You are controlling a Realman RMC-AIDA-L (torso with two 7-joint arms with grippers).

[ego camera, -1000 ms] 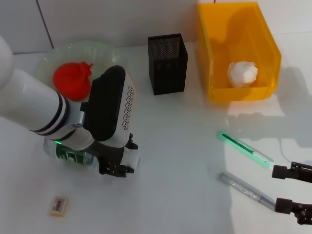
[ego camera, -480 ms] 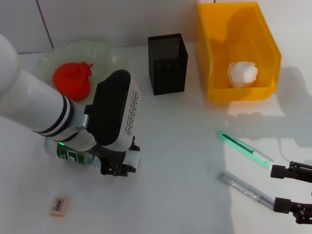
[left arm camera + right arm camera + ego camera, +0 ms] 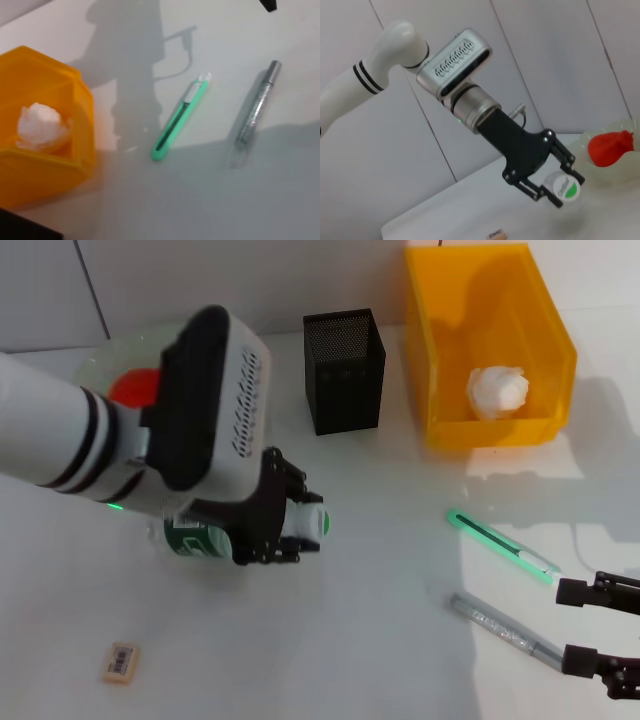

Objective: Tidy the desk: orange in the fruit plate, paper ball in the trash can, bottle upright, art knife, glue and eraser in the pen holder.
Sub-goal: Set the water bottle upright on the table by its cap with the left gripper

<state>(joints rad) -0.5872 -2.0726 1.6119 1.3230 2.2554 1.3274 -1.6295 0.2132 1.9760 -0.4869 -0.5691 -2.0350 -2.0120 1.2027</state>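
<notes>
One gripper, the left gripper [image 3: 285,520], clamps the tilted bottle [image 3: 300,523]; the right gripper [image 3: 600,630] idles, spread wide.

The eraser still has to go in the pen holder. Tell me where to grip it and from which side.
Grip the eraser across its two long edges, coming straight down from above. It lies flat, label up, alone on the table, so only its thin sides offer purchase. The left end effector is nearer, but is shut on the bottle.

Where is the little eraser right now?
In the head view, the eraser lies alone on the table's near left side, in front of the bottle that the left gripper holds, well apart from it.
</notes>
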